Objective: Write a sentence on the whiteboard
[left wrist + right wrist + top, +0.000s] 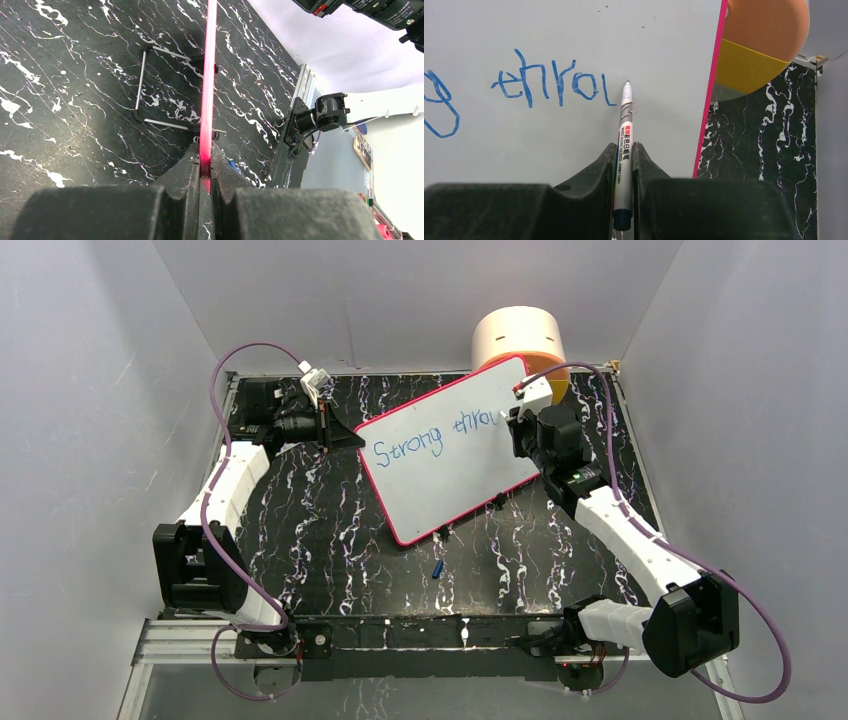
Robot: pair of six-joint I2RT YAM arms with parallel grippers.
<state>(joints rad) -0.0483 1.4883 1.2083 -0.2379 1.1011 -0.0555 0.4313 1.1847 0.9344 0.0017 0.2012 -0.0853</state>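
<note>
Sentence [558, 82], start beyond left edge

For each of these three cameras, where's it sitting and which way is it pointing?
Top external: above and behind the robot, looking down on the table; left arm and right arm show.
Left wrist: on the left arm, sighting along the whiteboard edge-on; left gripper clamps it.
Right wrist: on the right arm, facing the whiteboard's front; right gripper holds a marker by the sentence.
Shared: all three see the whiteboard.
</note>
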